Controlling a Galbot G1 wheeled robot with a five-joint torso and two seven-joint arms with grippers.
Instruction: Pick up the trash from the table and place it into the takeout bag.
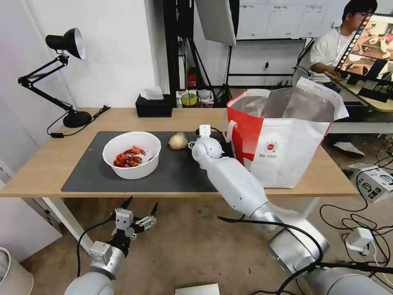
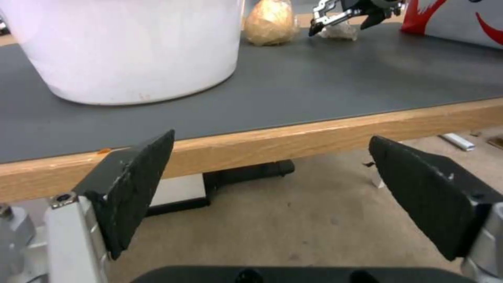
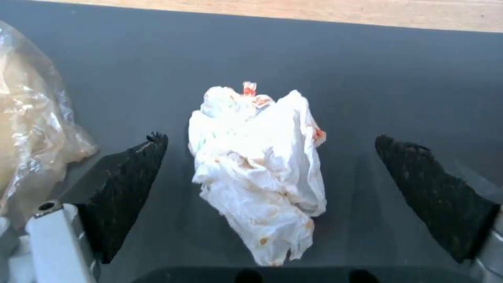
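The crumpled white tissue [image 3: 259, 173] lay on the dark grey mat [image 1: 172, 172], a soft, creased wad flecked with orange-red stains. The right gripper [image 3: 270, 177] stood over it with its jaws spread wide, one rough black pad on each side of the tissue and neither touching it. In the left wrist view that same gripper [image 2: 348, 17] showed in the distance, low over the small pale wad [image 2: 339, 31].

Just beside the tissue sat the beige wrapped ball [image 1: 178, 141], a lumpy round shape in wrinkled clear film [image 3: 31, 118] that bulged close to one of the right gripper's pads. Farther from the tissue, past the ball, stood the white round bowl [image 1: 132, 155], smooth and plain-walled, holding a heap of glossy red crayfish shells [image 1: 130, 156]. On the tissue's other side rose the takeout bag [image 1: 282, 139], boxy, white with a red panel, a small round red logo on its front, silver foil lining showing in its open mouth. The right arm's white casing reached across the mat in front of the bag's red corner.

The mat lay on the light-wood table [image 1: 49, 164]. Well away from the tissue, below the table's near edge, the left gripper [image 1: 139, 211] hung with its black pads apart, holding nothing. At the table's back edge stood a black tissue box [image 1: 154, 106] and a black desk lamp [image 1: 61, 73].
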